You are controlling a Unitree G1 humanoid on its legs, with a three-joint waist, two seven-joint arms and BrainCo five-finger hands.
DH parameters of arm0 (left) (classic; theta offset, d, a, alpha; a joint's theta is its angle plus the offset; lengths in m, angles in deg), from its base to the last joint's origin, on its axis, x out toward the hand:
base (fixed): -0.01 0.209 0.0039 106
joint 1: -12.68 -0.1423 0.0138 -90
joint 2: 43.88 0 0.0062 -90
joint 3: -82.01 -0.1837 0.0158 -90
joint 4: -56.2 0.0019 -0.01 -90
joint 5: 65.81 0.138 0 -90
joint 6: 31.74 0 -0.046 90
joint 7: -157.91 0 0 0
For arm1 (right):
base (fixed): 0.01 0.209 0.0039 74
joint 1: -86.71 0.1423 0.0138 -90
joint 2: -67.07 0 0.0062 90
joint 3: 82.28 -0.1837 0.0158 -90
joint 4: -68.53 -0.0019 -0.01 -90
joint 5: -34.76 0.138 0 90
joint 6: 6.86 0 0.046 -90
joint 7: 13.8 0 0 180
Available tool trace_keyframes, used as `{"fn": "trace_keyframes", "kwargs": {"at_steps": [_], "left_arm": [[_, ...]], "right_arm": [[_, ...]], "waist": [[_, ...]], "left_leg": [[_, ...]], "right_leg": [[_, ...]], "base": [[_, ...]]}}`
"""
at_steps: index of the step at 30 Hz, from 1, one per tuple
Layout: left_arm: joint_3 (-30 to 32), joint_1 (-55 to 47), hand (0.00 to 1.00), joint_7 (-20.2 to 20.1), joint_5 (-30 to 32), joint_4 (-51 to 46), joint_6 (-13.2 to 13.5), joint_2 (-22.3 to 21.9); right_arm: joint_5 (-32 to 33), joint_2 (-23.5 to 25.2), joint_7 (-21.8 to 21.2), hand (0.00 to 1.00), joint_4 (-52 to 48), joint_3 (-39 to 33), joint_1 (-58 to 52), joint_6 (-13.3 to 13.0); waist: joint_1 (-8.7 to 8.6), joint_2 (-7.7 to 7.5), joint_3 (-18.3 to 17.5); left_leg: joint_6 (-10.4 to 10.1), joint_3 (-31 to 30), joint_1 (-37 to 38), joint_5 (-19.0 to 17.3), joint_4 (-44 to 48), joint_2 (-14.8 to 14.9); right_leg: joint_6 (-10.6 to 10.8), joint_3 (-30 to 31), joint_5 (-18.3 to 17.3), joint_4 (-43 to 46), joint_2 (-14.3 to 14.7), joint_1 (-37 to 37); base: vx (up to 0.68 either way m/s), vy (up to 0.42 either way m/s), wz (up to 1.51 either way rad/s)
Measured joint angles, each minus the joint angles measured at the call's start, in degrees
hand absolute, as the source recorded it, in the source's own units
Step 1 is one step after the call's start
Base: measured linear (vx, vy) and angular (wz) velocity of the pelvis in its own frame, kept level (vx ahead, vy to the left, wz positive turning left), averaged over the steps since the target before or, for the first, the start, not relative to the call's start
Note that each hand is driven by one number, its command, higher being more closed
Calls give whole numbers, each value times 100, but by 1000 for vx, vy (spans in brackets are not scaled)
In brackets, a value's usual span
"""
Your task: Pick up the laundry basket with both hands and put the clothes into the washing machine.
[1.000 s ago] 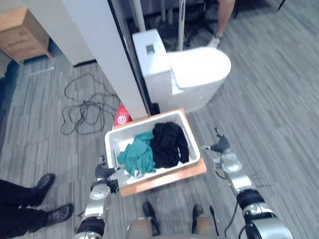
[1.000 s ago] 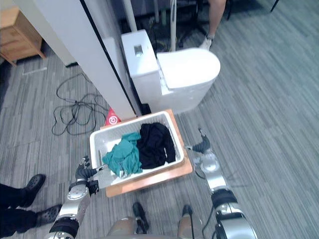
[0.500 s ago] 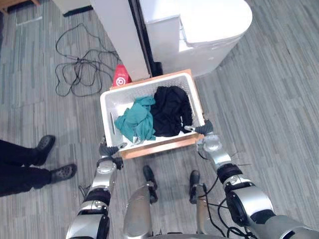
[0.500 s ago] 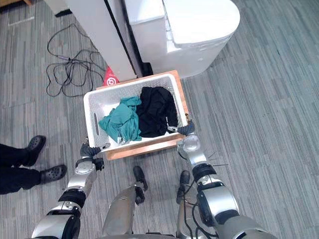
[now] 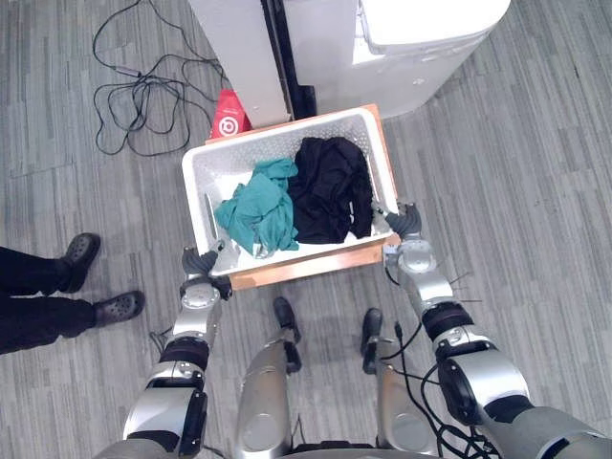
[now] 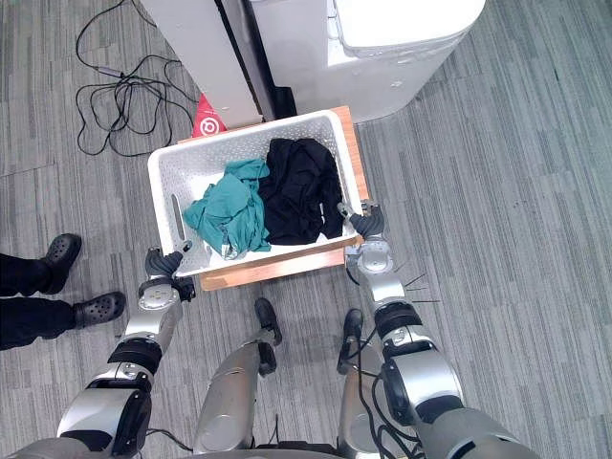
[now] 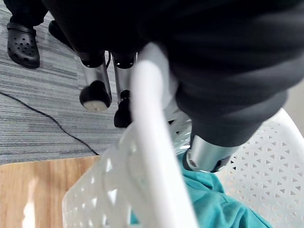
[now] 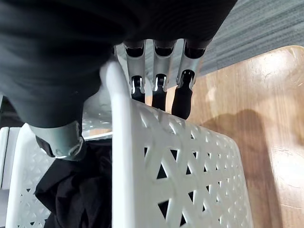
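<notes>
You have a white toilet straight ahead. Just this side of it, the laundry basket [image 5: 251, 156] rests on a small wooden table. Inside lie a black garment [image 5: 330, 191] and, beside it, a teal garment [image 5: 256, 212]. You are at the grasping step, and the basket is not yet lifted. Your right hand [image 5: 408, 228] is clamped on the near right corner of the rim, thumb inside and fingers [image 8: 157, 95] down the outer wall. Your left hand [image 5: 199, 265] is at the near left corner with the rim running against it, but you cannot tell whether it has closed there. Confirm that grip, then raise both sides evenly so the clothes stay in, and carry the basket toward the washing machine
</notes>
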Motion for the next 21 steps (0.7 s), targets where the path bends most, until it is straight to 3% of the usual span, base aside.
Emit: {"fn": "trace_keyframes", "kwargs": {"at_steps": [6,11,15,21], "left_arm": [[-215,-667,100,4,10,-775,-82,-7],[-396,-1956,100,-15,57,-1729,-129,-249],[-463,-2777,100,-140,142,-2068,-276,-387],[-642,-3354,100,-288,315,-2711,-352,-430]], "right_arm": [[-71,-6,6,100,-734,89,-667,52],[-320,5,-16,100,-1741,194,-1992,160],[-536,72,-142,100,-2069,182,-2908,250],[-864,59,-310,100,-2581,70,-3569,273]], "waist": [[-13,-12,120],[-115,-37,28],[-214,-136,-529],[-209,-191,-1181]], "left_leg": [[-10,30,344,-94,28,45],[-93,126,892,-247,-71,43],[-127,200,1320,-269,-368,16],[-142,231,1739,-259,-691,-8]], "right_leg": [[-8,23,-5,-71,73,372],[38,49,-71,-410,165,983],[56,60,-60,-774,216,1423],[39,68,-12,-1149,278,1863]], "base": [[87,-14,-4],[80,-7,-9],[115,-11,-5],[113,-13,-2]]}}
